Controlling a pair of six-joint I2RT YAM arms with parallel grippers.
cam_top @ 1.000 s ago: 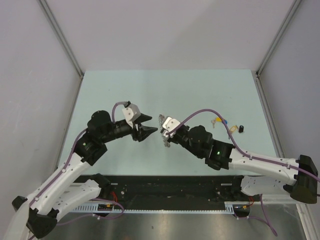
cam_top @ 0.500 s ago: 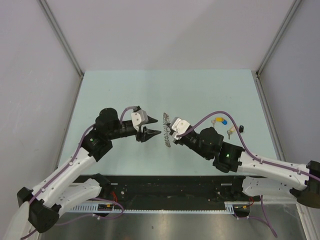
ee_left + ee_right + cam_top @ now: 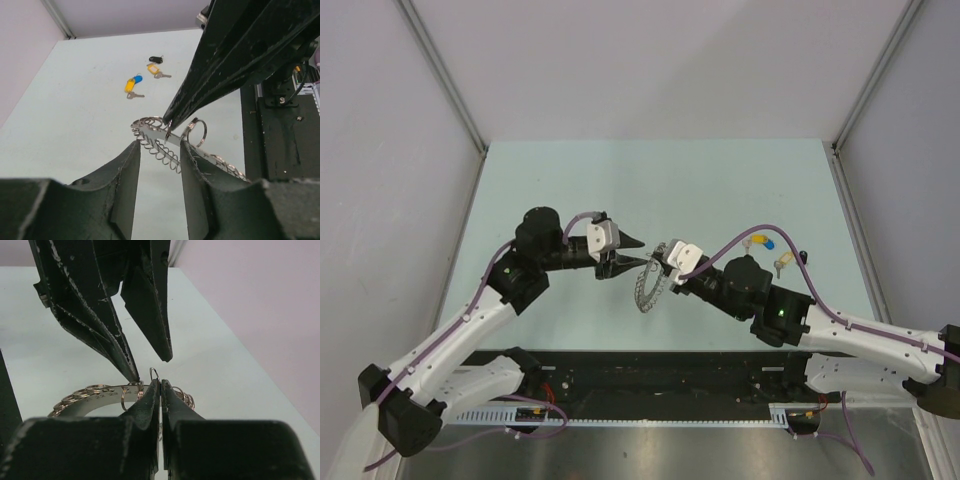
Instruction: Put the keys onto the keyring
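Note:
The keyring, a silvery band hung with small wire loops, is off the table, with my right gripper shut on its upper edge. In the right wrist view the shut right gripper pinches a small loop beside the numbered keyring. My left gripper faces it from the left with jaws apart. In the left wrist view the keyring crosses just beyond the open left gripper. The keys lie on the table at the right; yellow and blue keys show with an orange one and a black one.
A pale green table is bounded by grey walls and metal corner posts. A purple cable loops over the right arm. A black rail with wiring runs along the near edge.
My left gripper has moved right up to the keyring and its jaws have narrowed. The right gripper shifted slightly right, and the keyring now hangs lower and more face-on.

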